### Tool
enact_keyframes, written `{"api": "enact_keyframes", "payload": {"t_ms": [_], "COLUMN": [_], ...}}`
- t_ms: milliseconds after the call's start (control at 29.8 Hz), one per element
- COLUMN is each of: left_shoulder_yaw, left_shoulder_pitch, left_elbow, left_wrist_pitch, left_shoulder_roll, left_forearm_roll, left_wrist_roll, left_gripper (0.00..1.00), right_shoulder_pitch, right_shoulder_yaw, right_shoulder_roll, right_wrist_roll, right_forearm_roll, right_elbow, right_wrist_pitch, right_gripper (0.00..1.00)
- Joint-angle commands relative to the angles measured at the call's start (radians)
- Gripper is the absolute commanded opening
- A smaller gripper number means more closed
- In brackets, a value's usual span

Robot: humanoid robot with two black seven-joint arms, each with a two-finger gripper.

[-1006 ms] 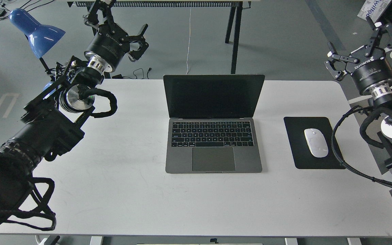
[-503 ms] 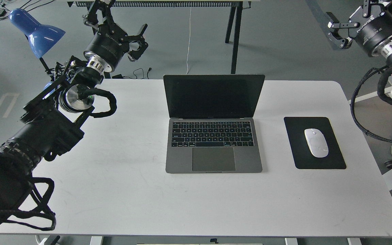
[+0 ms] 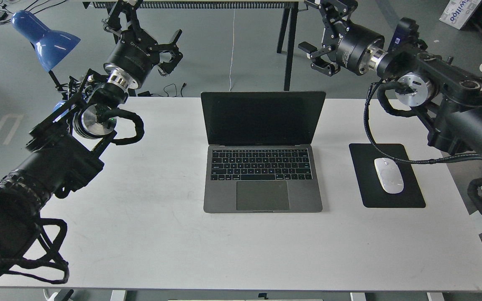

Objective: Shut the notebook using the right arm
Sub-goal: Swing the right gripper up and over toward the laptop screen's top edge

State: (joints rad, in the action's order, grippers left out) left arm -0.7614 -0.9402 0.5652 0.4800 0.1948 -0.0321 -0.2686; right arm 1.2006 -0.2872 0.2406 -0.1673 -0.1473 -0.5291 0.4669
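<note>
Two fingers spread wide and holding nothing, that's the right pincer point(image 3: 322, 42) as it hangs in the air past the far edge of the desk point(image 3: 140, 234), up and to the right of the screen's top corner. No contact with anything. Behind it comes the right arm point(image 3: 446, 96), running in from the right side over the black mouse pad point(image 3: 364, 175) and the white mouse point(image 3: 388, 175), with its braided cable drooping down toward them.

The notebook point(image 3: 262, 167) sits dead centre on the desk, lid open and tilted a bit past upright, screen dark, keyboard and trackpad facing the robot. Nothing on it, nothing touching it.

Handling-wise, my guess: it's a stiff metal slab, heavy enough that the base should stay put while the lid swings, and the hinge will give some resistance. No real need to grip it. I'd get a finger behind the top edge of the lid, somewhere near the middle so it doesn't twist, and push it forward and down toward the keys. The glass is the fragile bit, so keep off the screen face and don't let the lid slam at the end.

Over on the other side, the left pincer point(image 3: 151, 35) is parked by the blue lamp point(image 3: 46, 39), also spread open and empty.
</note>
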Motion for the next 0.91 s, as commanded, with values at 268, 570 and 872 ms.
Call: {"api": "enact_keyframes", "payload": {"t_ms": [268, 570, 872], "left_shoulder_yaw": [0.001, 0.001, 0.001], "left_shoulder_pitch": [0.0, 0.001, 0.001], "left_elbow": [0.001, -0.001, -0.001], "left_wrist_pitch": [0.002, 0.002, 0.0], "left_shoulder_roll": [0.002, 0.0, 0.0], "left_forearm_roll": [0.006, 0.008, 0.008], "left_wrist_roll": [0.002, 0.002, 0.002], "left_gripper": [1.0, 1.0, 1.0], "right_shoulder_pitch": [-0.056, -0.056, -0.084], "right_shoulder_yaw": [-0.017, -0.052, -0.035], "right_shoulder_roll": [-0.027, -0.032, -0.035], "right_wrist_roll": [0.078, 0.097, 0.147], "right_forearm_roll": [0.012, 0.015, 0.014], "right_elbow": [0.006, 0.081, 0.066], "right_wrist_pitch": [0.001, 0.001, 0.007], "right_gripper": [1.0, 1.0, 1.0]}}
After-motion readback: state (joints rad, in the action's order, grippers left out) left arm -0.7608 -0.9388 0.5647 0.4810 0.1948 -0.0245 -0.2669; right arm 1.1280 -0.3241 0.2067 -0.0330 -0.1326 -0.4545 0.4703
